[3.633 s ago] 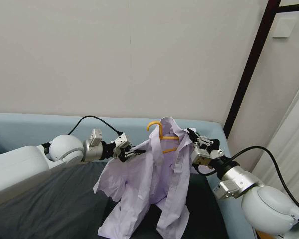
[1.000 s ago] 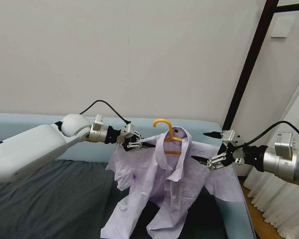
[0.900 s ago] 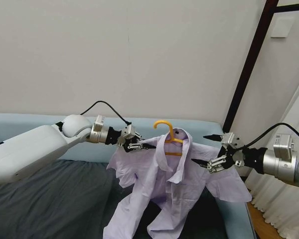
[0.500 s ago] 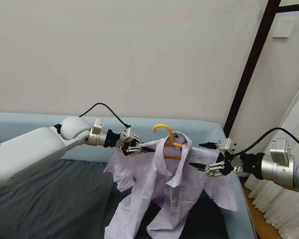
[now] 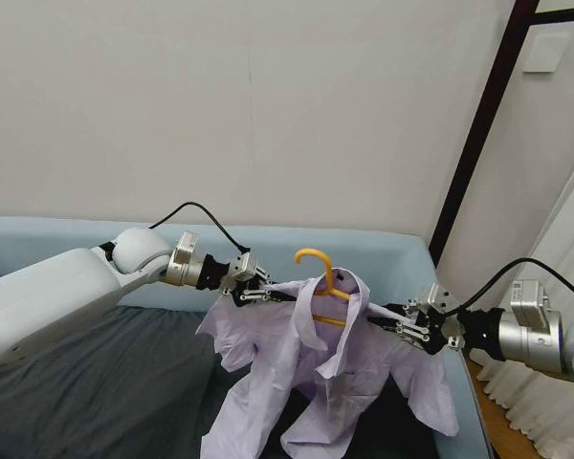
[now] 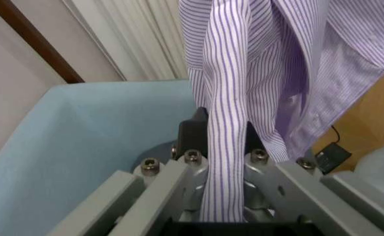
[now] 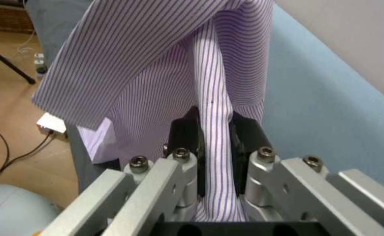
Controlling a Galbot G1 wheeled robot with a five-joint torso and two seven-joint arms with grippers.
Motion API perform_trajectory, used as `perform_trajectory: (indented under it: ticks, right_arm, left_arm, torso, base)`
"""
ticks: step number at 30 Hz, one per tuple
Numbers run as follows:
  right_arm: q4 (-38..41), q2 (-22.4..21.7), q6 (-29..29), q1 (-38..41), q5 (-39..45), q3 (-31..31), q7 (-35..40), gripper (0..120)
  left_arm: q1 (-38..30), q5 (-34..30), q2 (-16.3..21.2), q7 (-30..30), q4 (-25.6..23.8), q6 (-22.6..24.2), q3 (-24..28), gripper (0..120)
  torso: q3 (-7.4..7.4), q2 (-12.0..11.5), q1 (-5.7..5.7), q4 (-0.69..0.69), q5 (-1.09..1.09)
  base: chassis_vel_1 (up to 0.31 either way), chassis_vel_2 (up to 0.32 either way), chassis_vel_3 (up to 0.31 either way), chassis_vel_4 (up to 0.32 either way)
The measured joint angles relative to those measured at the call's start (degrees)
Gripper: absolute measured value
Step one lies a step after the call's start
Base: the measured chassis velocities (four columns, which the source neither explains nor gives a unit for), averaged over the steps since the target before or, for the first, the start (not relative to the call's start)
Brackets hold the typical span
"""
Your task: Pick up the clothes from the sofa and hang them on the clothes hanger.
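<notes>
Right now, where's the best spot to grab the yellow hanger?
Probably the bare neck under the hook of the yellow hanger, coming from above: the shirt covers its arms, and the left gripper and right gripper pinch both shoulders.

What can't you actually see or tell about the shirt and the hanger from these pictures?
Head view: the arms of the yellow hanger lie under the shirt, so their fit in the shoulders is hidden.
Head view: the shirt's hem is cut off by the bottom edge.
Wrist views: striped fabric covers the pinch of the left gripper and the right gripper, both shut on it.
</notes>
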Motion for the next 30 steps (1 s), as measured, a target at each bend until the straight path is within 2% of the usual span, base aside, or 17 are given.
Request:
perform_trajectory:
  ticks: [9, 12, 15, 17, 19, 22, 26, 27, 30]
  right_arm:
    - [0.20, 0.92, 0.04, -0.26, 0.38, -0.17, 0.55, 8]
    - [0.20, 1.26, 0.06, -0.23, 1.14, -0.16, 1.21, 8]
    - [-0.04, 1.87, -0.56, 0.15, 3.10, 0.19, 2.88, 8]
    - [-0.20, 2.13, -0.95, 0.27, 3.70, 0.34, 3.50, 8]
    - [-0.52, 2.68, -2.18, 0.59, 5.07, 0.57, 5.10, 8]
    - [-0.87, 3.14, -3.63, 0.98, 6.92, 0.97, 6.82, 8]
    - [-2.18, 4.15, -7.51, 2.50, 12.65, 2.44, 12.21, 8]
    - [-2.18, 4.15, -7.51, 2.50, 12.65, 2.44, 12.21, 8]
    - [-3.56, 5.41, -9.24, 4.75, 17.69, 2.72, 15.54, 8]
  left_arm:
    - [-0.03, 1.33, -0.13, -1.29, 0.07, -0.03, -0.52, 1]
    - [-0.01, 2.07, -0.04, -1.93, 0.00, -0.33, -1.07, 7]
    - [-0.60, 4.12, 0.73, -2.57, 0.01, -1.39, -1.65, 22]
    - [-0.69, 4.45, 0.98, -2.90, 0.10, -1.69, -1.94, 25]
    - [-0.72, 5.13, 1.68, -3.38, 0.28, -2.47, -2.75, 35]
    - [-0.44, 5.95, 2.50, -3.46, 0.20, -3.29, -3.92, 43]
    - [3.43, 6.61, 5.53, -5.58, -1.88, -4.53, -8.60, 60]
    - [3.43, 6.61, 5.53, -5.58, -1.88, -4.53, -8.60, 60]
    - [7.53, 6.22, 8.45, -10.62, -3.98, -5.99, -11.15, 74]
  torso:
    - [0.00, 0.00, 0.00, 0.00, 0.00]
    - [0.00, 0.00, 0.00, 0.00, 0.00]
    - [0.00, 0.00, 0.00, 0.00, 0.00]
    - [0.00, 0.00, 0.00, 0.00, 0.00]
    - [0.00, 0.00, 0.00, 0.00, 0.00]
    - [0.00, 0.00, 0.00, 0.00, 0.01]
    - [0.00, 0.00, 0.00, -0.01, -0.01]
    - [0.00, 0.00, 0.00, -0.01, -0.01]
    - [0.00, 0.00, 0.00, 0.02, -0.01]
  base:
    - [0.000, 0.000, 0.000, 0.000]
    - [0.000, 0.000, 0.000, 0.000]
    - [0.000, 0.000, 0.000, 0.000]
    - [0.000, 0.000, 0.000, 0.000]
    - [0.000, 0.000, 0.000, 0.000]
    - [0.000, 0.000, 0.000, 0.000]
    - [0.000, 0.000, 0.000, 0.000]
    - [0.000, 0.000, 0.000, 0.000]
    - [0.000, 0.000, 0.000, 0.000]
